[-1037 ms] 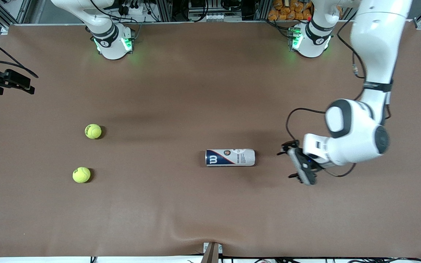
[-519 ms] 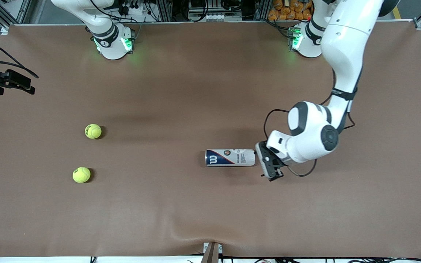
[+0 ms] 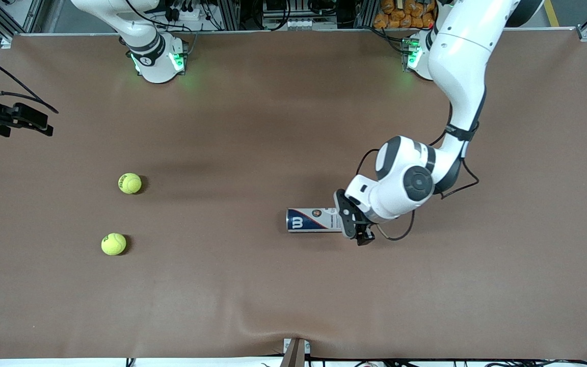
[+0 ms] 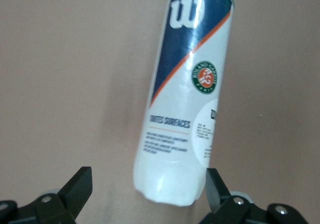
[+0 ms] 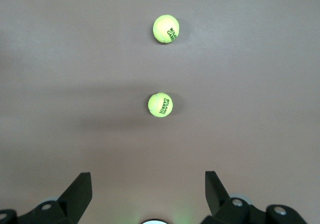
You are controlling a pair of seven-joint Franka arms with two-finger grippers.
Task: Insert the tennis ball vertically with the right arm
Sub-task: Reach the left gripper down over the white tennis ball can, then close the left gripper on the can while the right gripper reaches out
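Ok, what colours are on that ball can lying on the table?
The can is white with a navy end and a thin orange stripe, clearest in the left wrist view.

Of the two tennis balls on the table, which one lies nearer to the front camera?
The ball that shows lower in the front view; the other ball lies farther from that camera, closer to the robots' bases.

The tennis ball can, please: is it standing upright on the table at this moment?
No, the tennis ball can lies on its side on the table, with the left gripper at one end, fingers open.
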